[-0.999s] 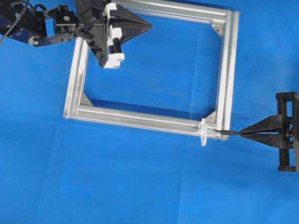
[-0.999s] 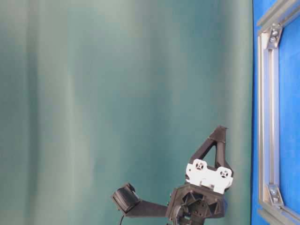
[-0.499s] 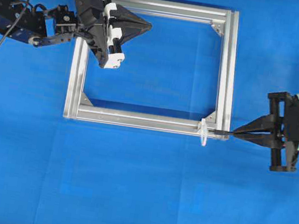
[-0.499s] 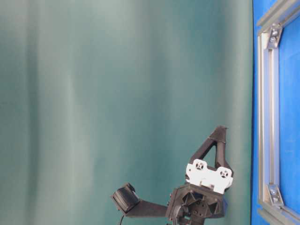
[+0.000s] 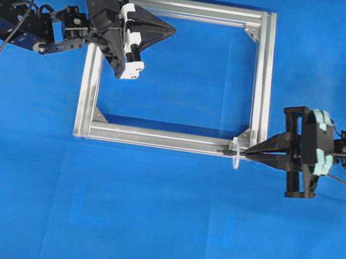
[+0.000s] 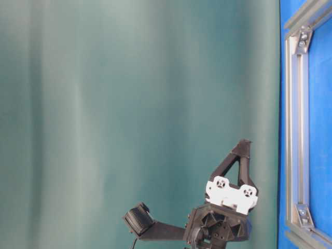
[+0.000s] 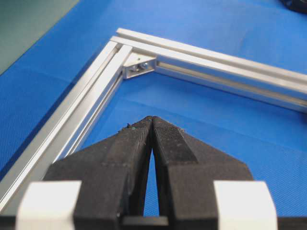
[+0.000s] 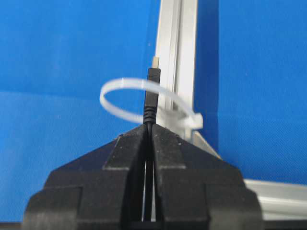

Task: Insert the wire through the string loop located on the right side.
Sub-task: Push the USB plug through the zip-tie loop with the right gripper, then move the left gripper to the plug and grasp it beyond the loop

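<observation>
My right gripper (image 5: 247, 155) is shut on the thin black wire (image 8: 152, 91), just right of the frame's near right corner. In the right wrist view the gripper (image 8: 149, 127) holds the plug pointing forward. The plug stands inside the outline of the white string loop (image 8: 108, 98), and its gold tip reaches past the far band. From overhead the wire's tip (image 5: 227, 153) lies just left of the string loop (image 5: 236, 157). My left gripper (image 5: 172, 32) hovers shut and empty over the frame's far left corner; the left wrist view shows its fingertips touching (image 7: 152, 118).
A rectangular silver aluminium frame (image 5: 266, 85) lies flat on the blue cloth, with small brackets in its corners (image 7: 139, 67). The table-level view shows the left gripper (image 6: 245, 142) against a green backdrop and one frame bar (image 6: 294, 129). The right arm's body (image 5: 316, 154) sits just right of the frame.
My right gripper has moved left with the wire, carrying the plug from just outside the frame's right edge into the loop. The left arm has not moved.
</observation>
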### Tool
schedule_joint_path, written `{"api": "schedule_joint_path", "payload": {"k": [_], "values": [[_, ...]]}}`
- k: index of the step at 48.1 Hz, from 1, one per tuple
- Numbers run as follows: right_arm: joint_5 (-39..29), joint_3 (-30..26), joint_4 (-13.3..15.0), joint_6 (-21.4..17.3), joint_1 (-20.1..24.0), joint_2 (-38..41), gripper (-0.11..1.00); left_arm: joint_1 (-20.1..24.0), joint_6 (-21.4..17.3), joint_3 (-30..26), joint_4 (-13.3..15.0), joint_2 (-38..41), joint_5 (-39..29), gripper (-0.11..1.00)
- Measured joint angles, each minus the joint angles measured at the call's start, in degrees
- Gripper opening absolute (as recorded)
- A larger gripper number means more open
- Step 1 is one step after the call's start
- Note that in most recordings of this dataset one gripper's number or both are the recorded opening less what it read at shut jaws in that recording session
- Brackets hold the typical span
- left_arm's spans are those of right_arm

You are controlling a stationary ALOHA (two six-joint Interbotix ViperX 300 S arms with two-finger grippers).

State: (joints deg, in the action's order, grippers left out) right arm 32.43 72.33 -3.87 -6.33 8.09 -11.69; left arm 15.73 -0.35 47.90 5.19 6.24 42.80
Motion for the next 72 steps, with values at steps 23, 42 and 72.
{"api": "schedule_joint_path", "payload": {"k": [23,42,72], "values": [[0.1,-0.3,0.0,0.1,0.1,0.3,-0.04,-1.0,0.5,0.0,0.0,0.0,0.1,0.0],[0.0,-0.4,0.0,0.1,0.1,0.3,-0.04,-12.7,3.3,1.2,0.0,-0.1,-0.1,0.0],[0.1,-0.4,0.0,0.1,0.0,0.3,-0.04,-24.8,7.2,1.2,0.1,0.0,-0.2,0.0]]}}
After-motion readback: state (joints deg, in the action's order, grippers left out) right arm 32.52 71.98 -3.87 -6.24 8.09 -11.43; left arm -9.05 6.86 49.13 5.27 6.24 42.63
